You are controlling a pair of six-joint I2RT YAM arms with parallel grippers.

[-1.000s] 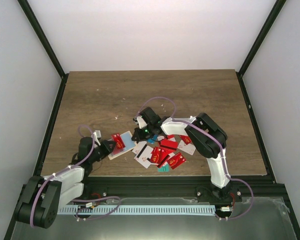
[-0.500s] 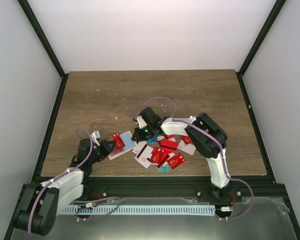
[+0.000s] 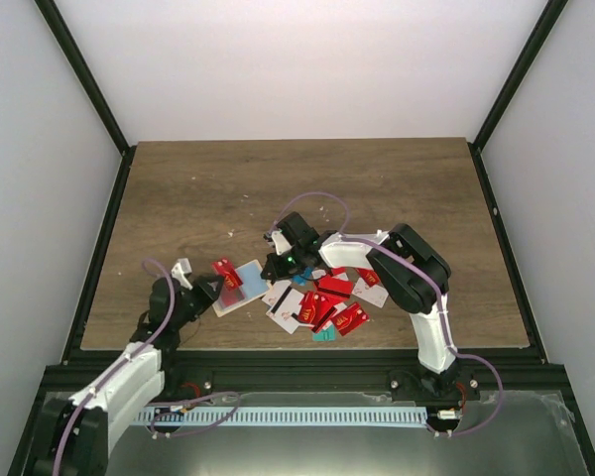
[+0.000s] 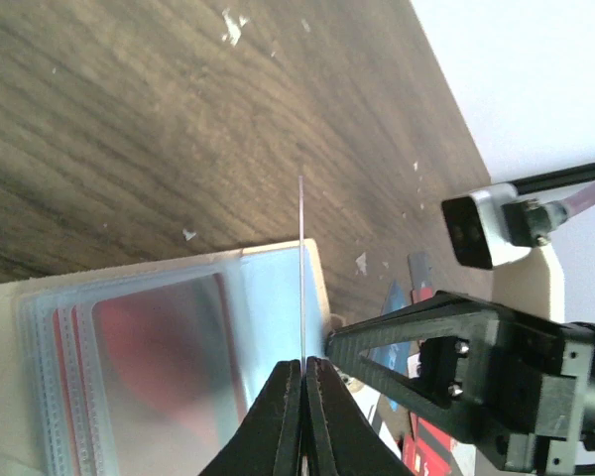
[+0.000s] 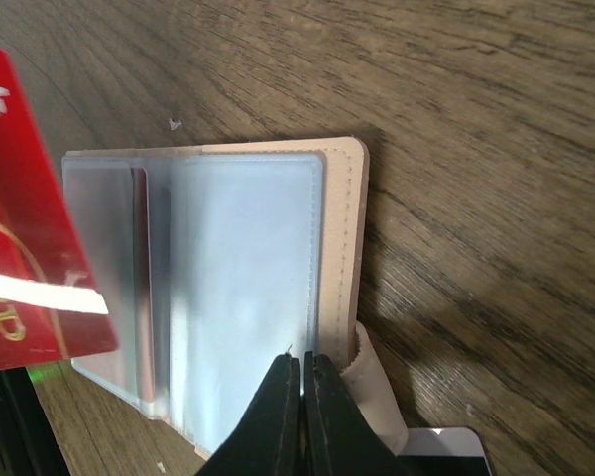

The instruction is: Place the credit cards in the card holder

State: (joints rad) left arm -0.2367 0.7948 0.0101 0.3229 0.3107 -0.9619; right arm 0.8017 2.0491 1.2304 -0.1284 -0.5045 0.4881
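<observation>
The card holder lies open on the table, beige with clear plastic sleeves, left of the heap of credit cards. My left gripper is shut on a red credit card and holds it over the holder's left part. In the left wrist view that card shows edge-on above the sleeves, pinched in my left gripper. My right gripper is shut on a clear sleeve of the card holder at its edge. The red card hangs at the left of the right wrist view.
The holder's beige snap tab curls beside my right fingers, with a white card under it. The red, teal and white cards spread right of the holder toward the table's near edge. Bare wooden table lies beyond.
My left arm has pulled back a little to the left, and the red card has shifted slightly left and up over the holder. The right gripper has stayed put on the sleeve.
</observation>
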